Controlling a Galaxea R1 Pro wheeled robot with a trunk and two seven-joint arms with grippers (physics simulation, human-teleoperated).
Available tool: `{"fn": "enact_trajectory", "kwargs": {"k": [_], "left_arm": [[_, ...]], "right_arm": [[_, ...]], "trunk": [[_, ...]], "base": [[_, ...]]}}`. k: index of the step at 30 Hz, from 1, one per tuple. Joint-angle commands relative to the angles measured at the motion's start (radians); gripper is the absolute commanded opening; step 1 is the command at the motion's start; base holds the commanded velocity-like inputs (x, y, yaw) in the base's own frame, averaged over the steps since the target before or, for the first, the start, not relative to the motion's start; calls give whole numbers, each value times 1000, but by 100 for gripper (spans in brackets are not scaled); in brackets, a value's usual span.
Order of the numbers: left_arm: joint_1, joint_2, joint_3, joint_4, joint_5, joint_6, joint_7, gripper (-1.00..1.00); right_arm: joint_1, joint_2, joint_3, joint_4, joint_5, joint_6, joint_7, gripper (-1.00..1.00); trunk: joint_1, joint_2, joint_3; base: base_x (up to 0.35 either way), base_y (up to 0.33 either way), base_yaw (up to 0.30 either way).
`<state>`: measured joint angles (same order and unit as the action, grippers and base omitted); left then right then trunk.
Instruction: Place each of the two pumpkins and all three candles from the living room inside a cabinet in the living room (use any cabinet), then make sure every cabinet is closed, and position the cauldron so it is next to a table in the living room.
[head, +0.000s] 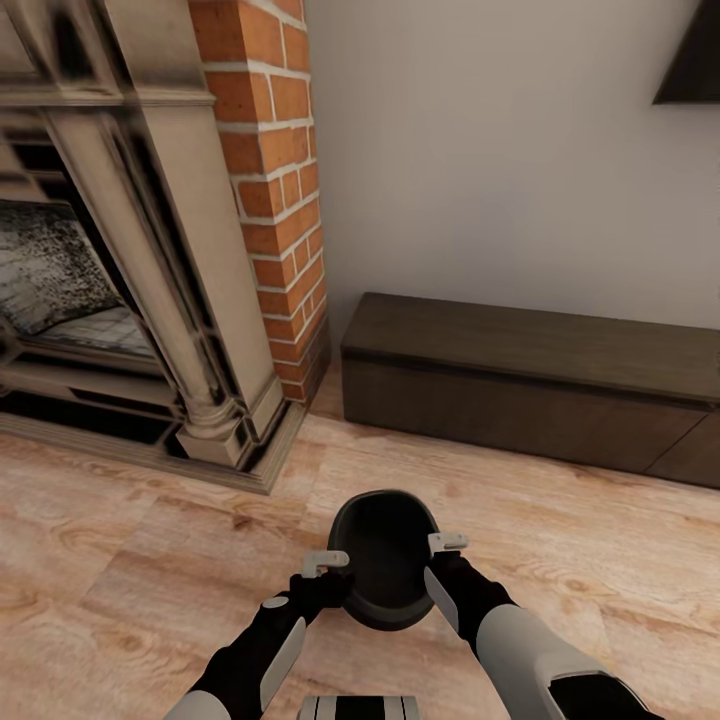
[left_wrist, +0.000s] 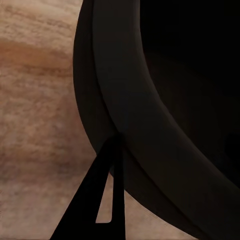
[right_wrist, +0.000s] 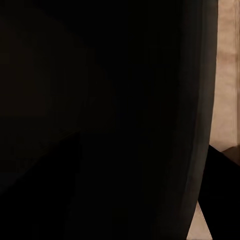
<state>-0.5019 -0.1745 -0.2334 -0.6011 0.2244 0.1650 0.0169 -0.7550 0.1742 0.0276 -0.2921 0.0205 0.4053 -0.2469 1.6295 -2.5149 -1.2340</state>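
Note:
The black cauldron (head: 385, 560) hangs just above the wooden floor in front of me, mouth up and empty. My left gripper (head: 336, 578) is shut on its left rim and my right gripper (head: 438, 562) on its right rim. In the left wrist view one dark finger (left_wrist: 100, 195) lies against the cauldron's (left_wrist: 150, 125) outer wall. The right wrist view shows the cauldron's (right_wrist: 125, 120) dark body with a finger (right_wrist: 220, 165) beside it. The long dark-brown cabinet (head: 530, 385) stands against the wall ahead on the right, all fronts closed. Pumpkins, candles and table are out of view.
An ornate beige fireplace (head: 130, 280) with a red brick column (head: 275, 180) fills the left. Light wooden floor (head: 150, 560) spreads between me and the cabinet. A dark corner of a wall-mounted object (head: 695, 60) shows at the upper right.

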Motion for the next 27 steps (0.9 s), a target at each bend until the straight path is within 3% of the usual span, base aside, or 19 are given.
{"fn": "enact_trajectory", "kwargs": {"k": [1, 27], "left_arm": [[0, 0, -3, 0, 4, 5, 4, -100], [0, 0, -2, 0, 4, 7, 6, -100]], "right_arm": [[-1, 0, 1, -2, -13, 4, -1, -100], [-1, 0, 0, -2, -13, 5, -2, -100]], "trunk": [[-1, 0, 3], [-12, 6, 100]], "base": [[0, 0, 0], [0, 0, 0]]}}
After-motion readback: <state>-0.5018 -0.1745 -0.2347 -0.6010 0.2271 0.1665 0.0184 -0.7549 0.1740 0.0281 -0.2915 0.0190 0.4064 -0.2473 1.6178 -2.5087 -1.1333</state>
